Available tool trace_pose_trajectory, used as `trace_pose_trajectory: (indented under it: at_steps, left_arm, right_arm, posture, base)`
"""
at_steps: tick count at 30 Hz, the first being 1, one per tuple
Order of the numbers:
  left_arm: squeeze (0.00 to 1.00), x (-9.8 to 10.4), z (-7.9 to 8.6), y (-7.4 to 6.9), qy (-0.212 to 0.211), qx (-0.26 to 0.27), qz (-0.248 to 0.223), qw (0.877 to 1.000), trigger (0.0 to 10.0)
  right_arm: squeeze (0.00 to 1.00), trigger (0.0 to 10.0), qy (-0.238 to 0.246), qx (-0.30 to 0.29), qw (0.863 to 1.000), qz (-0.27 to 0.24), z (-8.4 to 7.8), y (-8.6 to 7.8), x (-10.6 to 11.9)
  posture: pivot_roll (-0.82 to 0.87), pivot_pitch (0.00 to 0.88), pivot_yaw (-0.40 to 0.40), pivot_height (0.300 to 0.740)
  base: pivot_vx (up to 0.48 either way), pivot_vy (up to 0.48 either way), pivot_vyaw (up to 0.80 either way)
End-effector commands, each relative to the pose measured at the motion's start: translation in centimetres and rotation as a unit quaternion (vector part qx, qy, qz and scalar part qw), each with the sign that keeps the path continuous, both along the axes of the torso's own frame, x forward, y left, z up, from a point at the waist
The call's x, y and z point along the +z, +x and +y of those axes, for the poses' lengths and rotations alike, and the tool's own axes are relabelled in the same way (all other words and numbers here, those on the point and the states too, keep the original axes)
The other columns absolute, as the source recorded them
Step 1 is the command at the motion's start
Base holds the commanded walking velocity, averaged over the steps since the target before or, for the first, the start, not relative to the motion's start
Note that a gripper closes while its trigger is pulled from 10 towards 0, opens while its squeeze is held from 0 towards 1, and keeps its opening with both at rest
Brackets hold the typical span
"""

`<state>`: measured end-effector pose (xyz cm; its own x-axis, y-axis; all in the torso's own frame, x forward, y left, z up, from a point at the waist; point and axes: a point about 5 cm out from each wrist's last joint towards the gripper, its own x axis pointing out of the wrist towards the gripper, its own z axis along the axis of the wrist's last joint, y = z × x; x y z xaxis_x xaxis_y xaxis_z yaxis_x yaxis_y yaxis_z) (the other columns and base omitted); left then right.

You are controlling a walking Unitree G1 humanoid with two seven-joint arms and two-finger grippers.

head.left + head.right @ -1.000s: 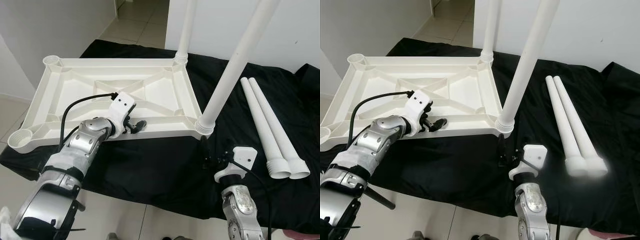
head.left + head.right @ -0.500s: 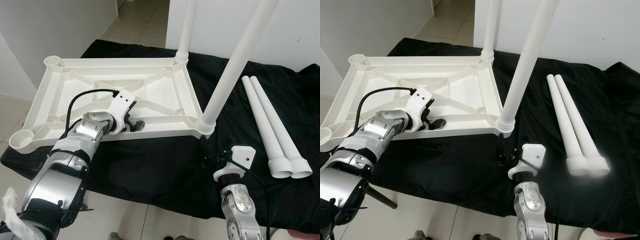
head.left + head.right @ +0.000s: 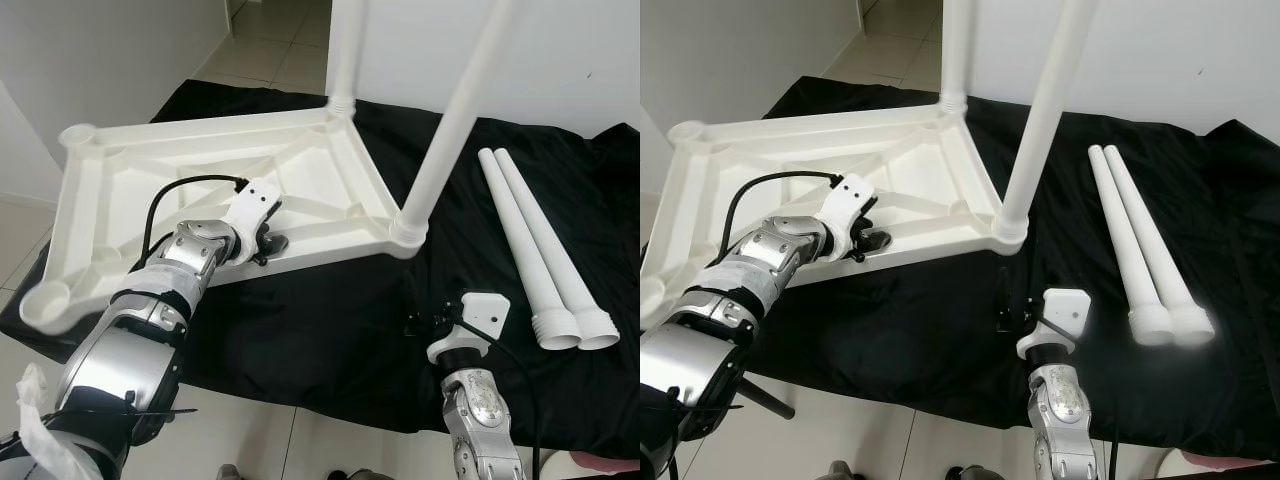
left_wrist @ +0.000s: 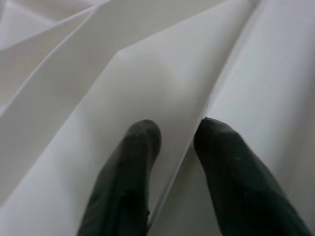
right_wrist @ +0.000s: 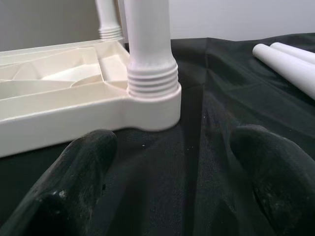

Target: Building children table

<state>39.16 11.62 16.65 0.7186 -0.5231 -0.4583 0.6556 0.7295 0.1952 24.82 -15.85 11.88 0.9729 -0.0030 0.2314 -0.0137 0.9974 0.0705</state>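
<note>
We see the white tabletop (image 3: 200,180) lying upside down on the black cloth (image 3: 330,330), skewed, with one corner hanging past the cloth's near-left edge. Two legs (image 3: 455,110) stand screwed into its right-hand corner sockets; two loose legs (image 3: 540,250) lie side by side on the cloth, well apart to the right.

The left gripper (image 3: 268,240) sits on the near long rim, and in the left wrist view its fingers (image 4: 133,162) straddle a thin wall of that rim, nearly closed on it. We judge it a pinch on the rim, though actual contact is hard to confirm from that close.

The right gripper (image 3: 418,322) hovers low over the cloth just in front of the near-right socket, jaws spread wide and empty; the threaded leg base (image 5: 152,81) stands ahead, between its fingers (image 5: 83,172) but not touching.

Risks from here:
- The thin-wall pinch could slip, since the grip area is small.
- Tugging the tabletop further left could tip it off the edge, with the tall legs adding leverage.
- The cloth may bunch and drag, shifting the loose legs.
</note>
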Motion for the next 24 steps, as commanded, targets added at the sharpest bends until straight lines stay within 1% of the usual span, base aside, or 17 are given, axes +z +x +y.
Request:
trace_pose_trajectory:
  at_steps: [1, 4, 7, 9, 12, 13, 14, 15, 16, 17, 18, 20, 24]
  left_arm:
    - [0.0, -1.0, 0.5, -0.1, 0.02, 0.022, 0.007, 1.0, 0.0]
    - [0.0, -1.0, 0.2, -0.2, 0.017, 0.019, 0.005, 1.0, 0.0]
    - [0.0, -0.8, -0.7, -0.4, 0.005, 0.006, -0.003, 1.0, 0.0]
    - [0.0, -0.8, -0.7, -0.4, 0.005, 0.006, -0.003, 1.0, 0.0]
    - [0.0, -0.6, -1.4, -0.5, -0.006, -0.007, -0.014, 1.0, 0.0]
    - [0.0, -0.6, -1.4, -0.5, -0.006, -0.007, -0.014, 1.0, 0.0]
    - [0.0, -0.4, -1.9, -0.7, -0.016, -0.017, -0.022, 0.999, 4.1]
    - [0.0, -0.4, -1.9, -0.7, -0.016, -0.017, -0.022, 0.999, 4.1]
    - [0.0, -0.2, -2.4, -0.9, -0.024, -0.029, -0.031, 0.999, 10.0]
    - [0.0, -0.2, -2.4, -0.9, -0.024, -0.029, -0.031, 0.999, 10.0]
    - [0.0, 0.0, -2.8, -1.1, -0.032, -0.039, -0.036, 0.998, 10.0]
    - [0.0, 0.1, -3.3, -1.4, -0.033, -0.055, -0.043, 0.997, 10.0]
    - [0.0, 0.2, -3.7, -1.6, -0.035, -0.071, -0.051, 0.996, 10.0]
  right_arm:
    - [0.0, 10.0, 0.001, -0.004, 1.0, 0.0, 0.0, 0.1, -0.2]
    - [0.0, 10.0, 0.001, -0.005, 1.0, -0.001, 0.1, 0.3, -0.1]
    - [0.0, 10.0, 0.001, -0.004, 1.0, -0.002, 0.2, 0.6, -0.1]
    - [0.0, 10.0, 0.001, -0.004, 1.0, -0.002, 0.2, 0.6, -0.1]
    - [0.0, 10.0, 0.001, -0.004, 1.0, -0.003, 0.2, 0.8, -0.1]
    - [0.0, 10.0, 0.001, -0.004, 1.0, -0.003, 0.2, 0.8, -0.1]
    - [0.0, 10.0, 0.001, -0.003, 1.0, -0.003, 0.2, 0.8, -0.1]
    - [0.0, 10.0, 0.001, -0.003, 1.0, -0.003, 0.2, 0.8, -0.1]
    - [0.0, 10.0, 0.001, -0.003, 1.0, -0.004, 0.3, 0.9, -0.1]
    - [0.0, 10.0, 0.001, -0.003, 1.0, -0.004, 0.3, 0.9, -0.1]
    - [0.0, 10.0, 0.001, -0.003, 1.0, -0.005, 0.3, 1.0, 0.0]
    - [0.0, 10.0, 0.001, -0.002, 1.0, -0.005, 0.3, 1.0, -0.1]
    - [0.0, 10.0, 0.001, -0.002, 1.0, -0.005, 0.4, 1.0, -0.1]
  posture:
    - [-0.04, 0.101, 0.006, 0.74]
    - [-0.03, 0.098, 0.005, 0.74]
    - [-0.03, 0.095, 0.002, 0.74]
    - [-0.03, 0.095, 0.002, 0.74]
    - [-0.02, 0.095, -0.001, 0.74]
    - [-0.02, 0.095, -0.001, 0.74]
    - [-0.02, 0.096, 0.0, 0.74]
    - [-0.02, 0.096, 0.0, 0.74]
    - [-0.02, 0.097, -0.001, 0.74]
    - [-0.02, 0.097, -0.001, 0.74]
    - [-0.02, 0.098, -0.001, 0.74]
    - [-0.02, 0.099, 0.0, 0.74]
    - [-0.01, 0.1, 0.004, 0.74]
  base:
    - [0.0, 0.0, 0.0]
    - [0.0, 0.0, 0.0]
    - [0.0, 0.0, 0.0]
    - [0.0, 0.0, 0.0]
    - [0.0, 0.0, 0.0]
    - [0.0, 0.0, 0.0]
    - [0.0, 0.0, 0.0]
    - [0.0, 0.0, 0.0]
    - [0.0, 0.0, 0.0]
    - [0.0, 0.0, 0.0]
    - [0.0, 0.0, 0.0]
    - [0.0, 0.0, 0.0]
    - [0.0, 0.0, 0.0]
